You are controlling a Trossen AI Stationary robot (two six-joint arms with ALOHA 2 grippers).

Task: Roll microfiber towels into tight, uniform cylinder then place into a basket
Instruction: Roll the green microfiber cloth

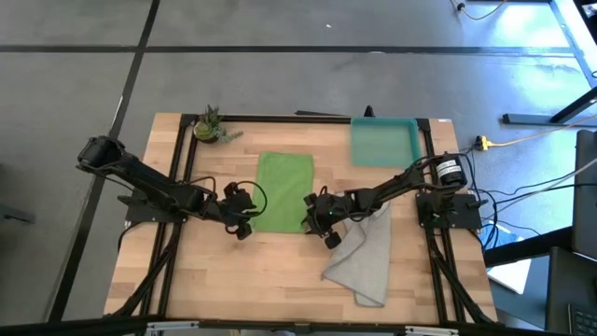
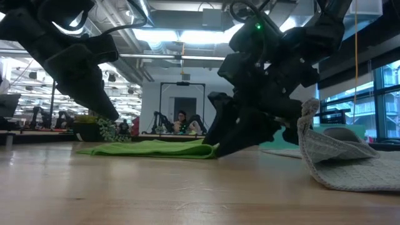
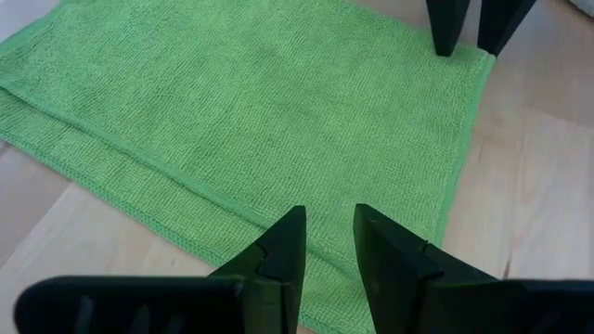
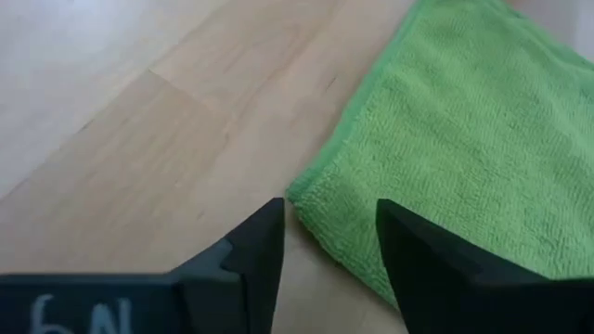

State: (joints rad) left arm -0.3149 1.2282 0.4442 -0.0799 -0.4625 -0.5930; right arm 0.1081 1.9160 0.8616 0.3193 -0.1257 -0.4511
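Two grippers [image 1: 244,224] [image 1: 317,224] flanking green towel [image 1: 284,191]

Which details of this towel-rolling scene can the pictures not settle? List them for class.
- Grey towel underside: folds hide it in every view.
- Potted plant details: too small.

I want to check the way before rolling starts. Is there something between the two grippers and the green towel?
Nothing visible is in the way. The green towel lies flat on the table. The left gripper is open over its near edge, and the right gripper is open at its near corner. The grey towel lies off to the side.
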